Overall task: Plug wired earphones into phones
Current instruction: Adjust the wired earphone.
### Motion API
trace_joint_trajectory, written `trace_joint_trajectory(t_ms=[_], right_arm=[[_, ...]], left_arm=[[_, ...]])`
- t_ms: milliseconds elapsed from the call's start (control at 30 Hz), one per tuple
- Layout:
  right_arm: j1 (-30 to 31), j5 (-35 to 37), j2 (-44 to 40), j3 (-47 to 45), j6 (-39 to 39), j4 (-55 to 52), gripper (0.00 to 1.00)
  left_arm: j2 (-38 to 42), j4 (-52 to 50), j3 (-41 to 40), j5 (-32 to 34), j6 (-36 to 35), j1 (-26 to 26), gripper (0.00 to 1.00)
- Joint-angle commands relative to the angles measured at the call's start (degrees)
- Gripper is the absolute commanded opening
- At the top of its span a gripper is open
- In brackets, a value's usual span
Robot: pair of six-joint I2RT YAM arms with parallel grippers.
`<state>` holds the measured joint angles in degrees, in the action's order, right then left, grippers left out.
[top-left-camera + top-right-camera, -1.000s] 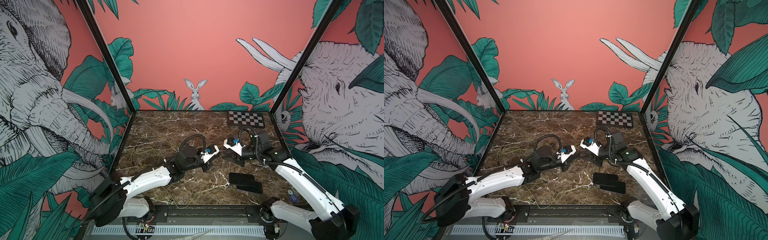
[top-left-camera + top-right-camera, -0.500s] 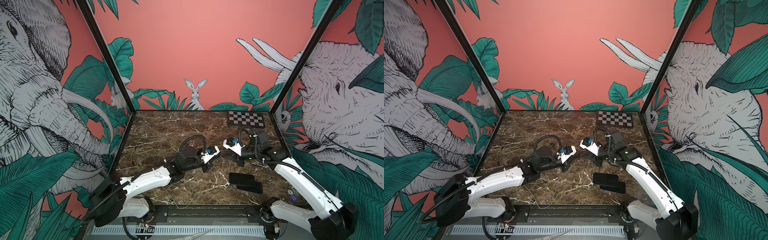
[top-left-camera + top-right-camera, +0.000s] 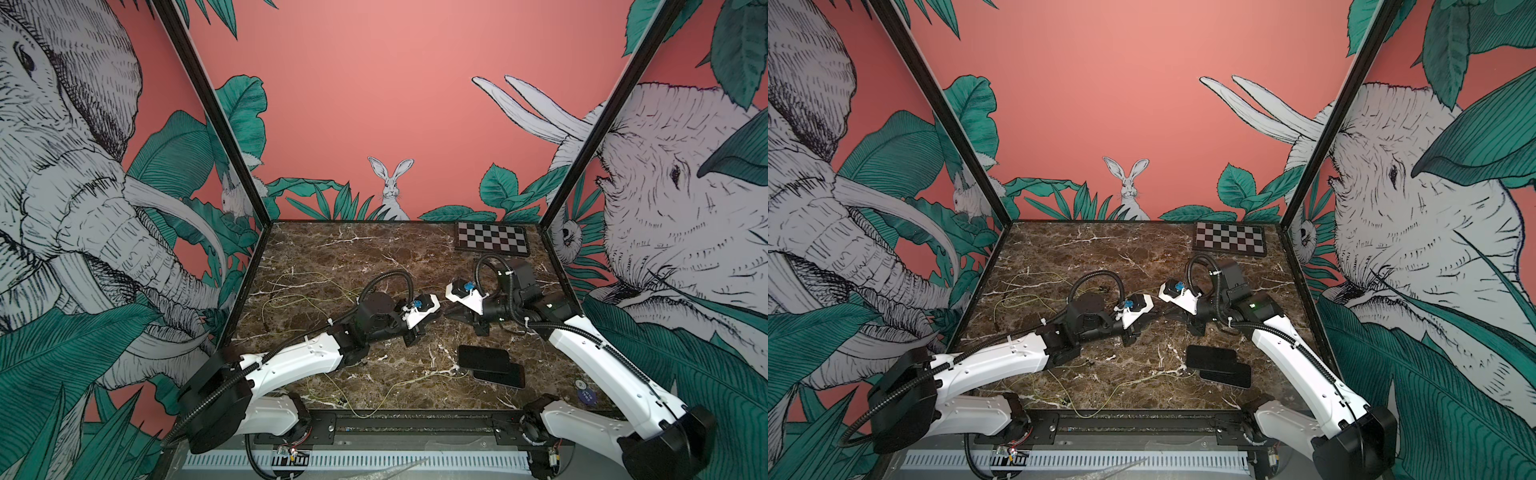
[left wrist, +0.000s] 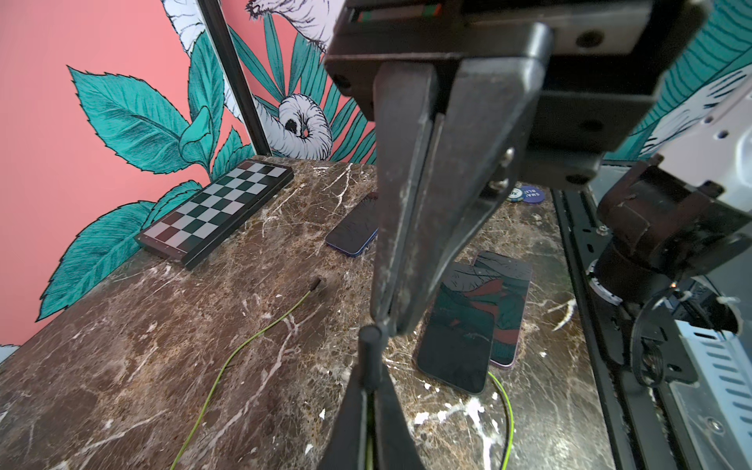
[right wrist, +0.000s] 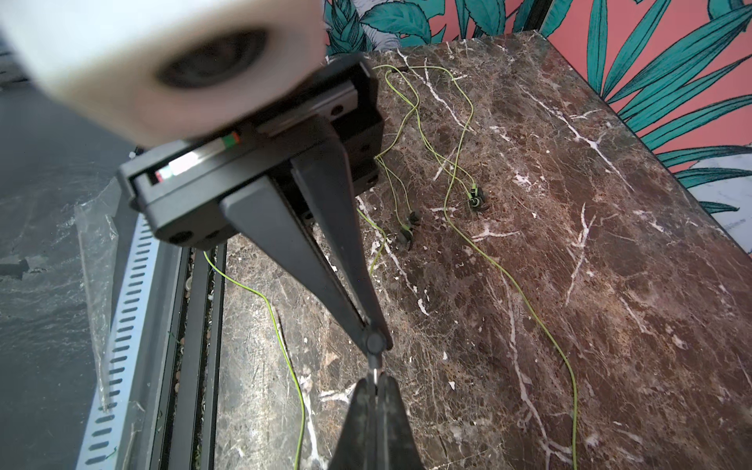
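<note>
Left gripper and right gripper pinched one small dark earphone plug; flat black phones lay at 5 o'clock, nearer right.

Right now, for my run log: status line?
left gripper: shut on earphone plug | right gripper: shut on earphone plug | phones: untouched
</note>
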<state>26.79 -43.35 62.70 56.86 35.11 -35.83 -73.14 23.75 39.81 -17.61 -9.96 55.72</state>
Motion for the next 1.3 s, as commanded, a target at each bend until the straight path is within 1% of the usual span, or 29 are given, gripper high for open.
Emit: trace_joint_trajectory(t_ms=[0,133,233,400,533,633,833,900,1100,1267], right_arm=[[0.3,1.9,-1.2,1.0,6.4,-3.0,0.00],[0.4,5.4,-1.5,0.3,10.8,-5.3,0.00],[0.5,5.5,-1.4,0.0,12.4,-6.0,0.00],[0.6,3.8,-1.7,-0.2,12.3,-4.6,0.00],[0.6,2.6,-1.8,0.0,12.3,-4.5,0.00],[0.7,1.5,-2.0,0.0,12.3,-4.3,0.00],[1.0,0.3,-2.4,0.1,12.0,-4.3,0.00],[1.1,0.3,-2.5,0.1,12.1,-4.5,0.00],[1.4,-0.8,-2.5,0.0,11.9,-4.3,0.00],[1.6,0.4,-2.5,-0.3,12.3,-4.3,0.00]], left_arm=[[2.3,-0.2,1.0,-3.5,-0.2,0.3,0.13],[2.7,-0.5,1.4,-5.0,-0.2,0.3,0.17],[2.5,-1.4,2.0,-6.5,-0.7,0.3,0.21],[1.5,-1.8,2.8,-7.3,-0.8,0.3,0.23],[0.8,-2.2,3.4,-7.8,-1.0,0.3,0.20],[0.5,-2.2,3.5,-8.1,-1.0,0.3,0.20],[0.5,-2.5,3.4,-6.8,-1.2,0.3,0.24],[0.5,-2.2,3.4,-6.7,-0.9,0.3,0.27],[-0.2,-2.0,3.9,-7.0,-0.4,0.3,0.27],[0.2,-1.9,3.7,-7.2,-0.5,0.3,0.20]])
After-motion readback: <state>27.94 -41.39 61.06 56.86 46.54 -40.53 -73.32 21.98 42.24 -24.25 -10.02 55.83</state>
